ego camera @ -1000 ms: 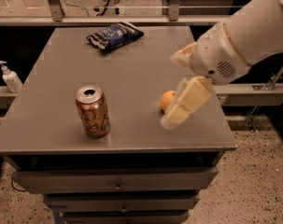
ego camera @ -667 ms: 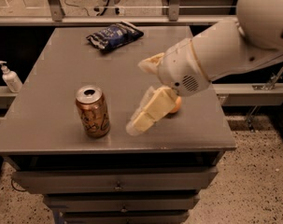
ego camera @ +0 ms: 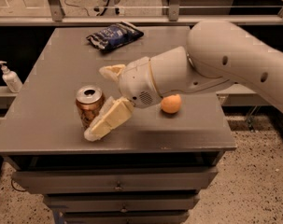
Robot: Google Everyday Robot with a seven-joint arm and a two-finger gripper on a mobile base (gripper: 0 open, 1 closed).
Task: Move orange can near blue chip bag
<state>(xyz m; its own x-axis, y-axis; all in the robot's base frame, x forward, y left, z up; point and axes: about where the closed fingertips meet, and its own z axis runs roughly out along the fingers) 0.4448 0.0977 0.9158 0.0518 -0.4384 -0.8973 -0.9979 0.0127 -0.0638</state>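
In the camera view, you are at the reach-and-grasp step. The small orange-brown metal drink can with a silver top [ego camera: 89, 107] stands upright near the front left of the flat grey metal table top [ego camera: 61, 69]. It is not yet lifted and is well apart from the flat dark blue foil chip bag with white print [ego camera: 115, 34], which lies at the far edge of the table.

The cream two-finger gripper [ego camera: 98, 102] is at the can, reaching in from the can's right side. Its fingers are spread wide apart and clamp nothing. One finger [ego camera: 111, 72] shows up behind the can. The other [ego camera: 108, 122] lies low across the can's front right and hides part of its wall, so the can appears to sit in the gap between them. From this angle you cannot tell whether the near finger touches the can or only overlaps it.

By my judgement, your next move is to seat the can squarely between the fingers and close on its middle. Then lift it clear, carry it toward the back of the table and set it down just beside the bag, not on it. A round orange fruit [ego camera: 171, 103] lies close under the white arm [ego camera: 225, 59], so mind it as the arm swings.
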